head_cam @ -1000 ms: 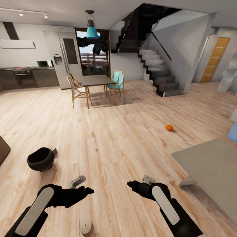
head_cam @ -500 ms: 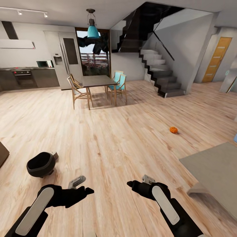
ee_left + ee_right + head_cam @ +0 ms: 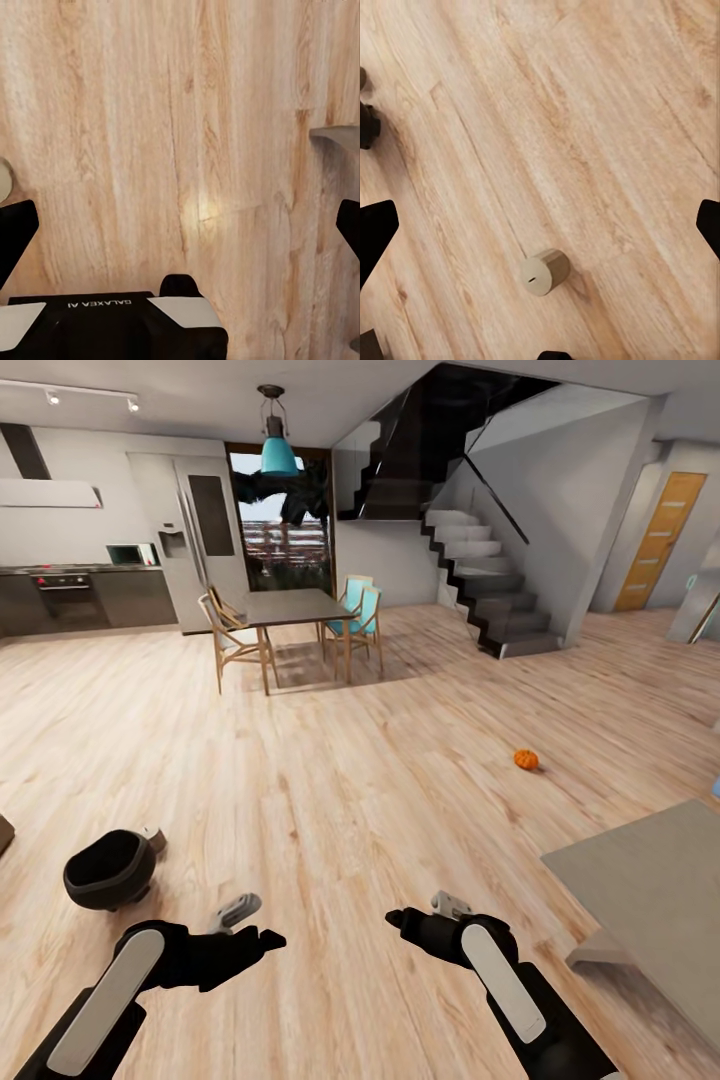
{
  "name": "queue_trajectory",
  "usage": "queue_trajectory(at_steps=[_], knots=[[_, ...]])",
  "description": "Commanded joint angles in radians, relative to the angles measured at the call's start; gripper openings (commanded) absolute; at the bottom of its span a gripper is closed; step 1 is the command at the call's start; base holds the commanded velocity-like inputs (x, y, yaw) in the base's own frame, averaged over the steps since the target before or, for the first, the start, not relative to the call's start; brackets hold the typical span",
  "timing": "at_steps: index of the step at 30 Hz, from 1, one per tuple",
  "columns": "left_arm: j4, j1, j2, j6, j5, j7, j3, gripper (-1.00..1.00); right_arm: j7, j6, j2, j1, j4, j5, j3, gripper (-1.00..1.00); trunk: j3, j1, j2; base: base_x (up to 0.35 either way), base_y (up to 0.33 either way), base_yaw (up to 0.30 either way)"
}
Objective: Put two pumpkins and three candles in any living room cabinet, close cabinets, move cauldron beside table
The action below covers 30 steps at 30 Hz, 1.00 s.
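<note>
Transit step, nothing carried. Left tool (image 3: 262,938) and right tool (image 3: 397,920) both wide, empty. Cauldron (image 3: 108,869) on floor at 10 o'clock; pumpkin (image 3: 526,759) at 1 o'clock, far. Candle (image 3: 545,271) lies under right tool. Next: descend, grasp candle.

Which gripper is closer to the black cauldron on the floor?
Left. The left gripper is just right of and nearer the camera than the cauldron; the right gripper lies farther right.

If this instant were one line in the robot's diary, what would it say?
grippers: left open, right open, both empty | floor: cauldron, pumpkin, candle lying on side | stowed: nothing visible
</note>
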Motion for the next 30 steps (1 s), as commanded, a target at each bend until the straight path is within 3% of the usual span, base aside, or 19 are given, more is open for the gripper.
queue_trajectory(at_steps=[1,14,30], knots=[[-0.001,-0.001,0.001,0.000,0.010,0.010,0.000,1.00,-0.010,-0.001,-0.001,-0.001,-0.001,-0.010,0.002,1.00,-0.001,0.000,-0.001,0.152,-0.058,0.000],[0.000,-0.001,0.001,0.000,0.010,0.010,0.003,1.00,-0.010,-0.001,-0.001,-0.001,-0.001,-0.010,0.002,1.00,-0.001,0.000,-0.001,0.202,0.023,0.000],[0.003,-0.001,-0.001,0.000,0.010,0.010,0.000,1.00,-0.010,-0.001,-0.001,-0.001,0.001,-0.010,0.002,1.00,-0.001,0.000,-0.001,0.014,0.083,0.000]])
